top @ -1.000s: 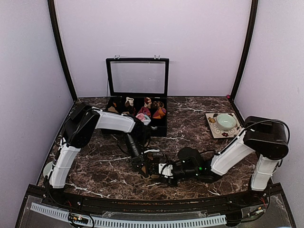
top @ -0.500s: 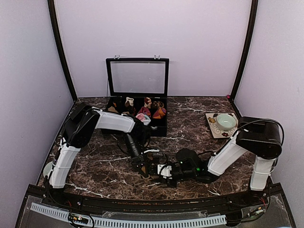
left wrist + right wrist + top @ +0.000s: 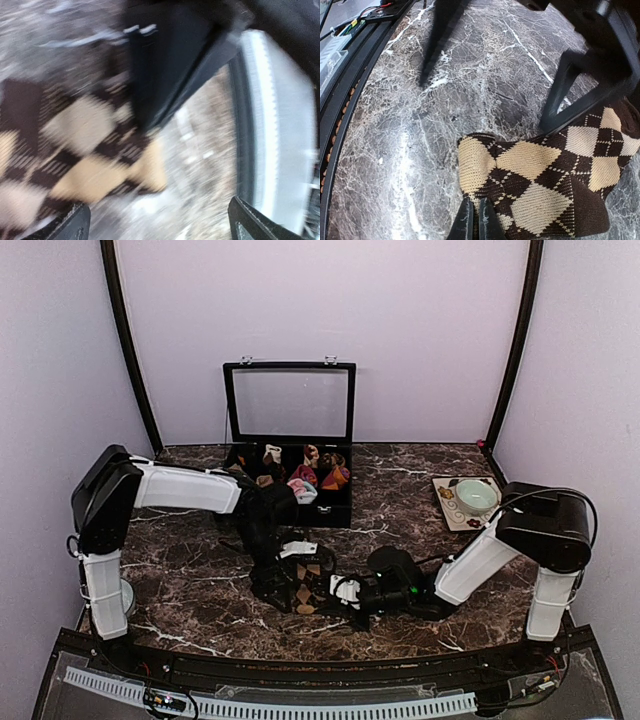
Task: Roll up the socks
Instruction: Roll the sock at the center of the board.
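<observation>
Since a second ago, the left arm's elbow has swung out to the left and the left gripper has sprung wide open. Its spread fingers stand over the brown-and-beige sock without holding it. The right gripper has clenched and pinches the sock's near edge. The sock lies on the marble worktop, toward the front, between the two arms.

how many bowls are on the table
2: a pale green bowl sits on a patterned square plate at the far right of the table. The other stands at the left edge, partly hidden by the left arm.
</observation>
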Action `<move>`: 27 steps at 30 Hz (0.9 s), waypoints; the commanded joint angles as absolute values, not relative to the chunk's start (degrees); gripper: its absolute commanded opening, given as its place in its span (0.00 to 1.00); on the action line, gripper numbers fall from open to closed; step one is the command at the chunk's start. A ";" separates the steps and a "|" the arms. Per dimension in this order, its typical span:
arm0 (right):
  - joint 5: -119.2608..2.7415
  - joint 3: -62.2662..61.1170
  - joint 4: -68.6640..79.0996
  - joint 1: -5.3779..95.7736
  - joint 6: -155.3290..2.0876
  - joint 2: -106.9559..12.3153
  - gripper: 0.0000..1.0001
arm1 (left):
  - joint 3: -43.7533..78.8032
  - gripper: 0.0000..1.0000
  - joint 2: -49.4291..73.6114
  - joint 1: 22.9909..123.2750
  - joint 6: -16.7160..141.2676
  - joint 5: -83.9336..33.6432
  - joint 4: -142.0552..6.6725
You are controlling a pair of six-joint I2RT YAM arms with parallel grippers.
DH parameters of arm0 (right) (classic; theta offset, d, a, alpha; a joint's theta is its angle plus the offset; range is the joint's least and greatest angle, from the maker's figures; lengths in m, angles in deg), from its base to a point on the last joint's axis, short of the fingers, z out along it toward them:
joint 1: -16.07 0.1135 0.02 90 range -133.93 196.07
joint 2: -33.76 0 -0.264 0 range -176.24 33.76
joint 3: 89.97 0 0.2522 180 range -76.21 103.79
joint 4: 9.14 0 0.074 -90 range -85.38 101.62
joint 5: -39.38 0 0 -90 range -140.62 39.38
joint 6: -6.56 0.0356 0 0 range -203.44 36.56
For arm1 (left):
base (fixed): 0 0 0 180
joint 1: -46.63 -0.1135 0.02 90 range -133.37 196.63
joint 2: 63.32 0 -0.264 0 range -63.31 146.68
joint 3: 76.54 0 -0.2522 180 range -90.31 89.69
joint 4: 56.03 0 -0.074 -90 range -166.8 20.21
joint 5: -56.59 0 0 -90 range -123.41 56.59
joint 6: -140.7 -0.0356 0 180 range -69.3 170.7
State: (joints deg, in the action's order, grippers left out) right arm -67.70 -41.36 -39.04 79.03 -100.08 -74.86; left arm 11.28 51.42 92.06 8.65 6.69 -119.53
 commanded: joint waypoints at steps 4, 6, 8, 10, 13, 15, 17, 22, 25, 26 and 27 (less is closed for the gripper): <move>-70.77 -43.80 -28.59 78.30 -88.61 -76.40 0.00 | 24.18 0.99 30.77 89.94 13.86 -19.55 -96.93; -72.08 -43.16 -27.46 78.08 -85.44 -76.86 0.00 | 25.05 0.99 25.97 89.41 14.35 -23.32 -94.02; -73.39 -41.98 -25.92 77.81 -82.72 -77.69 0.00 | 25.03 0.99 25.21 88.23 18.04 -29.08 -92.92; -75.12 -40.86 -24.88 77.41 -80.14 -78.55 0.00 | 23.00 0.93 27.02 87.02 17.06 -27.97 -97.10; -78.09 -39.23 -23.42 76.14 -74.77 -80.06 0.00 | 19.58 0.75 29.85 86.36 13.22 -19.75 -106.21; -79.90 -38.67 -23.06 74.79 -70.88 -81.20 0.00 | 21.83 0.80 28.72 87.15 12.10 -18.83 -103.54; -82.34 -38.13 -22.47 73.68 -67.06 -82.32 0.00 | 24.57 0.97 26.89 88.79 9.53 -18.13 -101.74; -86.63 -37.33 -20.15 71.30 -60.39 -84.87 0.00 | 31.03 0.93 23.35 95.48 1.47 -16.51 -101.51; -87.14 -37.94 -20.00 69.52 -56.79 -85.88 0.00 | 31.05 0.88 25.31 99.08 -0.80 -15.88 -102.98; -87.42 -38.20 -20.06 68.76 -55.25 -86.17 0.00 | 30.69 0.86 26.46 100.05 -1.44 -15.84 -102.91; -87.45 -38.43 -20.05 68.26 -54.44 -86.39 0.00 | 29.78 0.85 27.18 100.69 -2.03 -15.48 -102.97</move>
